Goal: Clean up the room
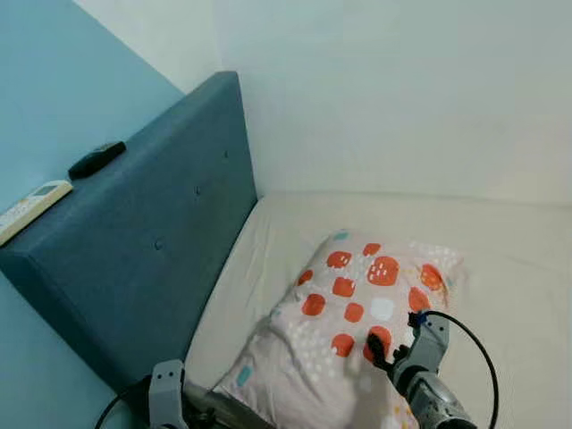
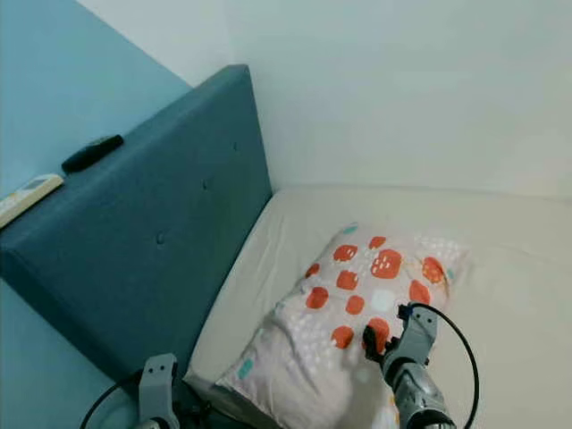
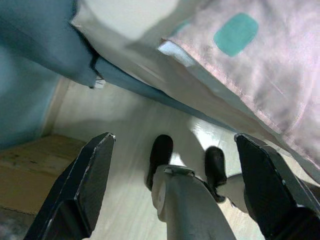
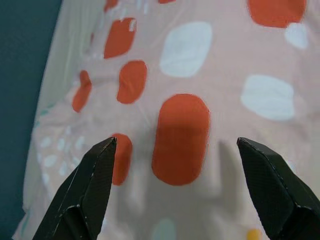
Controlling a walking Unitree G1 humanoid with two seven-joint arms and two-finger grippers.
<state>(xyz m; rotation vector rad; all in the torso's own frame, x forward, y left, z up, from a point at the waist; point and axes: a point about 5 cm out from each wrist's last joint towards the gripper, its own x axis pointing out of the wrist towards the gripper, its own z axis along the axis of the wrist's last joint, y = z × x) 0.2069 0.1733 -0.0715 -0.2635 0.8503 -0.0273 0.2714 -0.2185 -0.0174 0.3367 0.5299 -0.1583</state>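
A pale pink pillow (image 1: 349,313) with orange, white and teal patches lies on the cream mattress (image 1: 518,268), its near corner at the bed's edge. My right gripper (image 4: 176,142) hovers open just above the pillow's near half (image 1: 380,351), over a large orange patch (image 4: 181,140), with nothing between its fingers. My left arm (image 1: 167,393) hangs low beside the bed's near edge. Its gripper (image 3: 173,136) is open and empty, pointing down at the floor under the pillow's overhanging corner (image 3: 260,65).
A tall blue padded headboard (image 1: 170,223) runs along the bed's left side. On its top lie a black remote (image 1: 96,159) and a white remote (image 1: 31,204). White walls close the far side. Pale floor (image 3: 125,125) and my own black feet (image 3: 161,152) lie below the left gripper.
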